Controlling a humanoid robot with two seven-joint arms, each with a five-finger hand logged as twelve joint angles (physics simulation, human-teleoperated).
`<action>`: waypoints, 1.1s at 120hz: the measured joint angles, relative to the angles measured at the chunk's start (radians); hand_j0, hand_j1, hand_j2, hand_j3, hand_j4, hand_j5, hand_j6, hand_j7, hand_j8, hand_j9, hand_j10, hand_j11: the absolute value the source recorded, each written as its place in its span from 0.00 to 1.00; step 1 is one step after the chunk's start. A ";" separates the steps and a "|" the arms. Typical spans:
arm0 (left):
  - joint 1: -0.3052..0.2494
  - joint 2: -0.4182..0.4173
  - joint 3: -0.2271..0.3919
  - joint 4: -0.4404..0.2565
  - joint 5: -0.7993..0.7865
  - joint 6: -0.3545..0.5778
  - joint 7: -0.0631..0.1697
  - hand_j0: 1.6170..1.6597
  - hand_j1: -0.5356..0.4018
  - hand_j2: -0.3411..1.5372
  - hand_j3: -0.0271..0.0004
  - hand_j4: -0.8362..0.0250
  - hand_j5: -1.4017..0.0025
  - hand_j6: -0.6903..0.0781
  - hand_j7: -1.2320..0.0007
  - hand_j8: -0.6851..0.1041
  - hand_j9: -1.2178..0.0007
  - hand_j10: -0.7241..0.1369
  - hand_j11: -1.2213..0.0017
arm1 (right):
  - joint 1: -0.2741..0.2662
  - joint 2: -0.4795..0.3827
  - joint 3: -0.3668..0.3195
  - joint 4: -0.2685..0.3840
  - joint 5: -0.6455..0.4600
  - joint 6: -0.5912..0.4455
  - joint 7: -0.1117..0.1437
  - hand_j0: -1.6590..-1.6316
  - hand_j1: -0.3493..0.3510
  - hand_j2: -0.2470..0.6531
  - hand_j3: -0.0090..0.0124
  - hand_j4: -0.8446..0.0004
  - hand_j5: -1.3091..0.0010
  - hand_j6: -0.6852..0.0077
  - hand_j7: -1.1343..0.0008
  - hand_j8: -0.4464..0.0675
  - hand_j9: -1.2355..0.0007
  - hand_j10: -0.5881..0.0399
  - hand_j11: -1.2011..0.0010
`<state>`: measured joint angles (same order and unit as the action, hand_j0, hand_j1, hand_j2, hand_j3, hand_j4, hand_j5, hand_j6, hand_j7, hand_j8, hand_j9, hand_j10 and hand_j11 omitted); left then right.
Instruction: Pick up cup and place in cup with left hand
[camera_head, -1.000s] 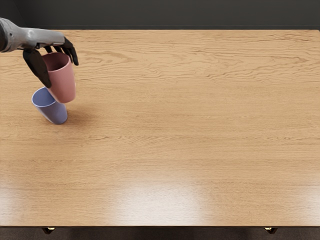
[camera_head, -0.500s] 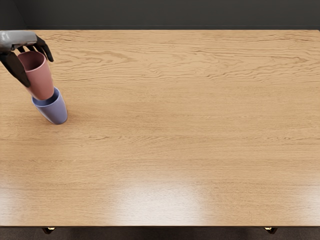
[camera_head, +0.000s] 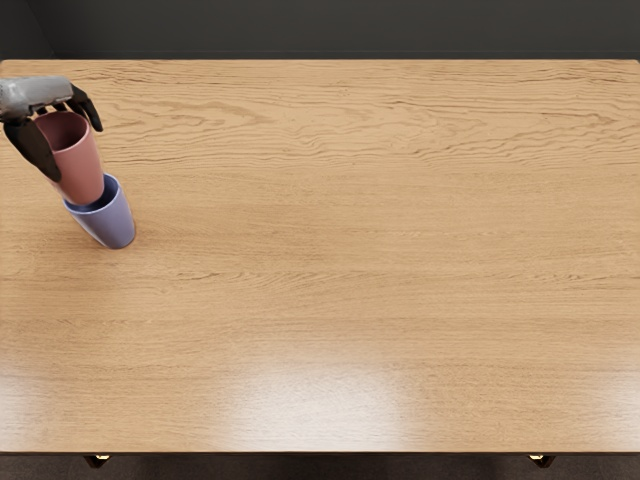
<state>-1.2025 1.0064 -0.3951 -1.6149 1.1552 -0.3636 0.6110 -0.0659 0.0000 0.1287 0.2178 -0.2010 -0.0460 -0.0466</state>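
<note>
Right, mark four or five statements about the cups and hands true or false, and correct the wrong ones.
1. The left hand grasps the pink cup. True.
2. The blue cup stands upright on the table. True.
3. The pink cup is turned mouth down. False: its open mouth faces up.
4. The right hand is steadying the blue cup. False: no right hand is in view.
5. Both cups are near the right edge of the picture. False: they are near the left edge.

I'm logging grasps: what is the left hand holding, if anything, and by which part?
The pink cup, by its upper sides, just below the rim.
</note>
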 joint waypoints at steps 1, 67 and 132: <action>0.000 0.000 0.000 0.000 0.001 0.001 0.000 0.87 0.38 0.26 0.99 0.47 0.55 0.53 0.50 0.57 0.50 0.43 0.49 | 0.000 0.000 0.000 0.000 0.000 0.000 0.000 0.04 0.04 0.27 0.42 0.97 0.98 0.95 0.97 0.82 0.97 0.90 0.97; 0.028 -0.031 0.000 0.007 0.022 0.037 0.000 0.89 0.40 0.25 0.99 0.46 0.56 0.51 0.50 0.55 0.50 0.41 0.50 | 0.000 0.000 0.000 0.000 0.000 0.000 0.000 0.04 0.04 0.27 0.42 0.97 0.98 0.95 0.97 0.82 0.97 0.90 0.97; 0.052 -0.067 0.000 0.015 0.085 0.058 0.000 0.94 0.54 0.23 0.99 0.59 0.69 0.54 0.65 0.56 0.65 0.47 0.65 | 0.001 0.000 0.001 -0.001 0.000 0.000 0.001 0.04 0.04 0.27 0.42 0.97 0.98 0.95 0.97 0.82 0.97 0.90 0.97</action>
<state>-1.1504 0.9398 -0.3947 -1.5995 1.2399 -0.3052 0.6108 -0.0645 0.0000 0.1300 0.2163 -0.2011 -0.0460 -0.0460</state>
